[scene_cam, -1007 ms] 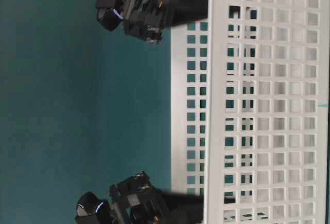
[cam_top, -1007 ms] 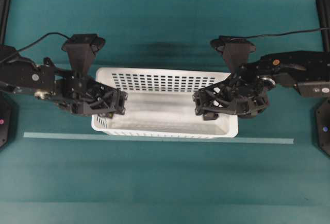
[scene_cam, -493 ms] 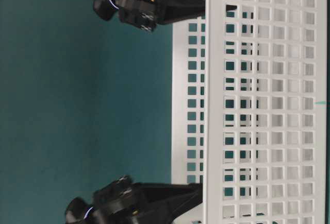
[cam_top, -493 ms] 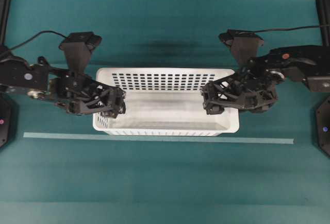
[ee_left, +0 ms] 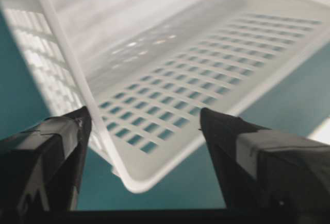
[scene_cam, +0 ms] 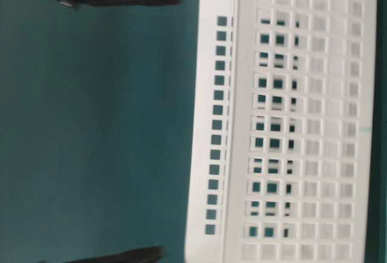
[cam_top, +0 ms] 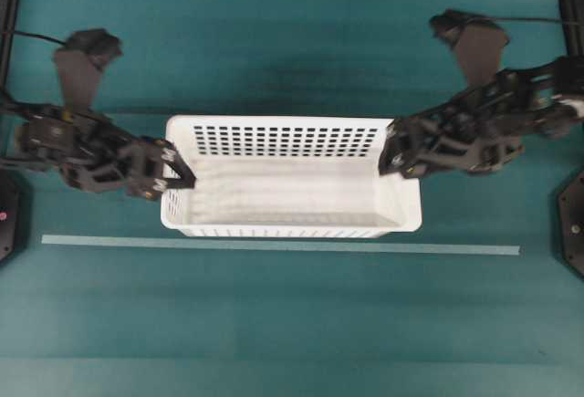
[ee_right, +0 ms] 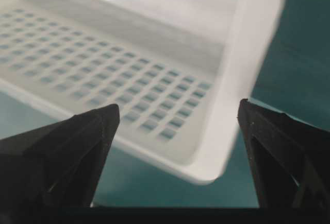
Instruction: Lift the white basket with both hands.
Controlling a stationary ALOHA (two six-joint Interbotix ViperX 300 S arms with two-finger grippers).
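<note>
The white basket (cam_top: 292,198) sits in the middle of the teal table, long sides running left to right, and nothing shows inside it. My left gripper (cam_top: 181,171) is open at the basket's left end wall, its fingers straddling the rim. In the left wrist view the left gripper (ee_left: 144,116) frames a rounded corner of the white basket (ee_left: 170,74) without pinching it. My right gripper (cam_top: 388,151) is open at the right end wall. The right gripper (ee_right: 178,105) has the other corner of the white basket (ee_right: 154,69) between its wide-spread fingers. In the table-level view the grippers appear blurred.
A pale tape strip (cam_top: 274,245) runs across the table just in front of the basket. Black arm bases stand at the left edge (cam_top: 7,214) and the right edge (cam_top: 573,224). Teal cloth surrounds the basket on all sides.
Both grippers have drawn back outward from over the basket's floor to its end walls, and their jaws have opened wider. The basket has stayed about where it was.
</note>
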